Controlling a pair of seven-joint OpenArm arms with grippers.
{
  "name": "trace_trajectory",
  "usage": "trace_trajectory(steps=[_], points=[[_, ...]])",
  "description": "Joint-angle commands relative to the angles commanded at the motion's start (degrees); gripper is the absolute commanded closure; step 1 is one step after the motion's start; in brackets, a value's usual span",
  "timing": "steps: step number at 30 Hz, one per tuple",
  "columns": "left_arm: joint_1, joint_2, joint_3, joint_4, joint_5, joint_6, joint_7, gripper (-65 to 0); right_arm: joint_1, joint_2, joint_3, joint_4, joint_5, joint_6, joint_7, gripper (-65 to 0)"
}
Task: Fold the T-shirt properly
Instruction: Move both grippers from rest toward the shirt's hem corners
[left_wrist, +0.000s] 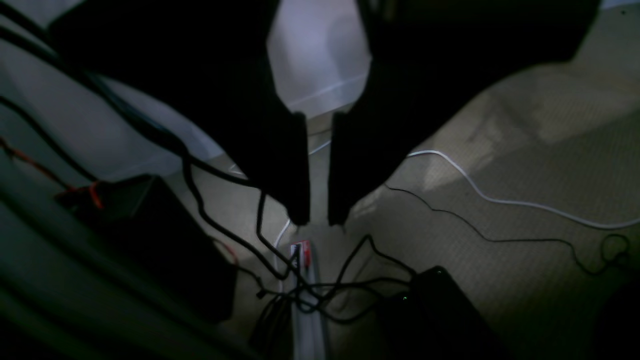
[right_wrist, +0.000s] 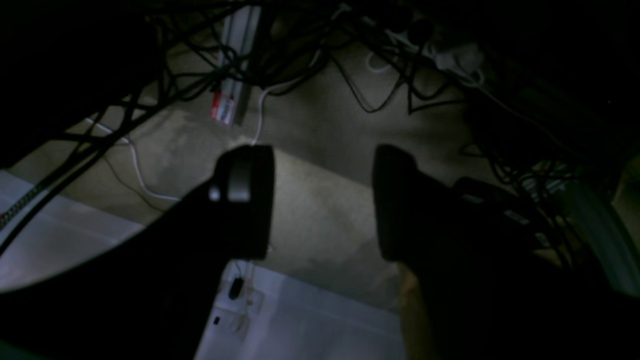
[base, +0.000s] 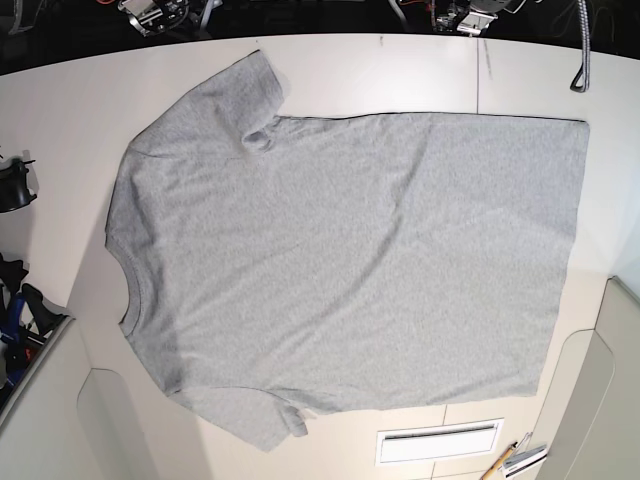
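The T-shirt (base: 350, 250) lies flat on the worktop (base: 75, 130), collar toward the right arm, in front of both arms; left fingers (left_wrist: 319, 170) nearly closed, right fingers (right_wrist: 322, 200) apart.

Right gripper (right_wrist: 323, 200) open, dark fingers apart at left and right of view, nothing between them but floor (right_wrist: 320, 215) further back, partly lit, partly shadowed; metal bar (right_wrist: 239, 55) at top left of centre, red-and-white label (right_wrist: 222, 107) at its lower end; black cables (right_wrist: 195, 82) tangled over and around bar, more along top; thin white cable (right_wrist: 261, 107) just beside label, running down toward left finger; white panel surface (right_wrist: 305, 310) along bottom, small black object (right_wrist: 236, 288) there; tan strip (right_wrist: 412, 310) by right finger, partly hidden; right side too dark to tell
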Motion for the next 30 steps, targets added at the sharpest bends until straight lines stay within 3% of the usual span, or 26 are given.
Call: trace_trajectory(steps=[4, 10, 14, 18, 23, 30], points=[[0.37, -1.70, -0.04, 0.00, -2.34, 0.04, 0.79, -6.8, -0.44, 0.66, -0.02, 2.29, -0.02, 0.11, -0.66, -31.4], [3.26, -2.47, -3.82, 0.00, -2.58, 0.02, 1.95, -5.8, -2.56, 4.79, -0.02, 9.14, -0.02, 5.11, -0.66, -31.4], [5.86, -2.97, -9.27, 0.76, -2.60, -0.04, 2.45, -5.8, -5.90, 8.41, -0.02, 15.08, 0.02, 6.69, -0.63, -31.4], [10.16, -4.07, -14.97, 5.99, -2.84, -3.78, 4.72, -5.8, -10.69, 11.32, -0.02, 21.84, 0.55, 8.00, -0.70, -31.4], [17.59, -5.66, -20.72, 16.65, -5.27, -4.26, 7.52, -5.8, -17.14, 15.26, 0.00, 31.10, 5.01, 7.98, -4.52, -31.4], [29.64, -6.73, -29.57, 34.64, -12.13, -4.26, 12.31, -5.8, -25.16, 22.86, 0.13, 46.66, 5.18, 7.98, -5.97, -31.4]])
